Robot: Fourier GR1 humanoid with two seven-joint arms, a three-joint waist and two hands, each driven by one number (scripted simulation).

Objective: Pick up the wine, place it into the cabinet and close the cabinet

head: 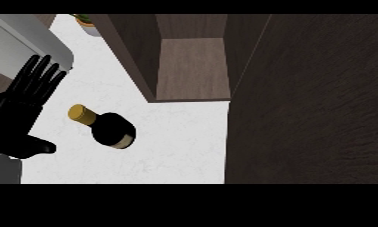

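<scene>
One hand (28, 106) shows, the left, coming in at the lower left edge with its fingers (42, 75) straight and spread upward and its thumb (37, 147) stuck out toward the right. It holds nothing and touches nothing on the counter (177, 141). The right hand does not show at all.

The wine (107, 127) stands on the white counter just to the right of the hand, near the thumb but apart from it. It is a dark bottle seen from above, with a gold cap (80, 114) on the side nearest the fingers.

Beyond the wine, farther to the right and up from the hand, the cabinet (193, 66) stands open, its brown inner floor showing between dark side walls. Its dark door (303, 106) fills the right side of the view, swung out toward the viewer, well apart from the hand. Between wine and cabinet opening lies only bare counter.

Above the fingertips, a grey appliance (29, 41) with a rounded corner sits at the top left edge. A small potted plant (87, 23) stands just beyond it, next to the cabinet's left wall.
</scene>
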